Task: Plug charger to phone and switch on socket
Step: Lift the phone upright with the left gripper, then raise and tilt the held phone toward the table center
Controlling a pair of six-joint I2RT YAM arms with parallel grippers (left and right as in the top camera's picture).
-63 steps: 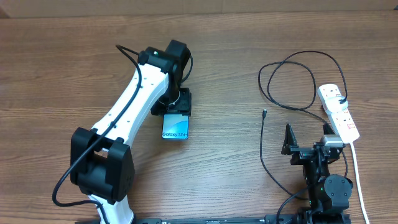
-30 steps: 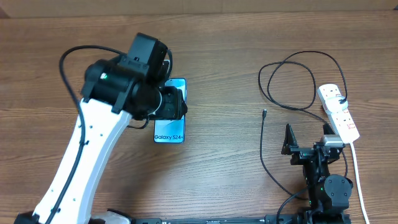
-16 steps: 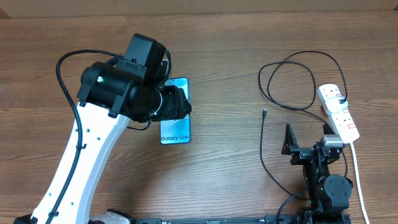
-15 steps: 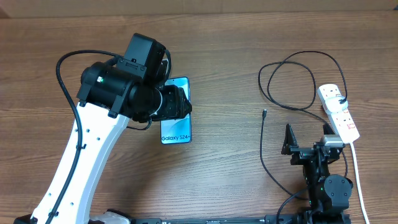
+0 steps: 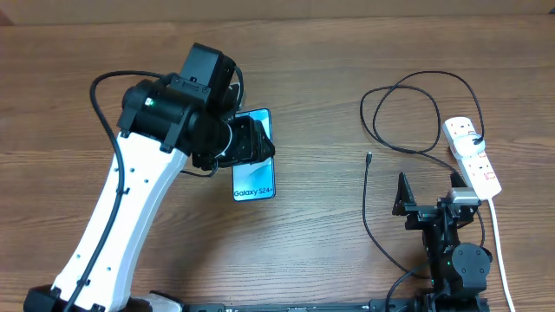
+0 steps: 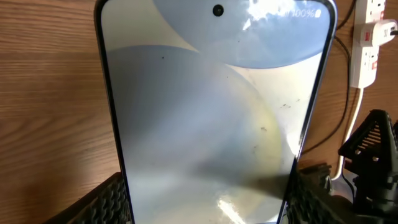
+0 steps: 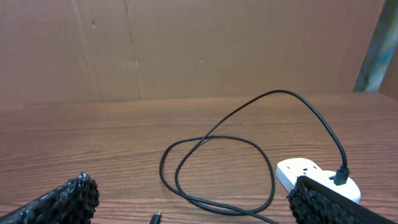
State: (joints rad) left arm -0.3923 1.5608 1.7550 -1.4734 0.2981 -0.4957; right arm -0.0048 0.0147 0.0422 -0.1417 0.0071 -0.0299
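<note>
Teal-screened phone: screen up, long edges caught between the left gripper's fingers, lower half jutting past them.
Left gripper: clamped on the phone.
Right gripper: fingers spread wide, holding nothing, well apart from the phone.
Charger: looped on the table beside the socket, tip lying free.

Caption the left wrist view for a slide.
Left gripper clamps the phone by its side edges; power strip lies beyond.

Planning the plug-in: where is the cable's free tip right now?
Overhead, the cable tip lies on the table right of centre, between the phone and the power strip, beyond the right pincer.
</note>
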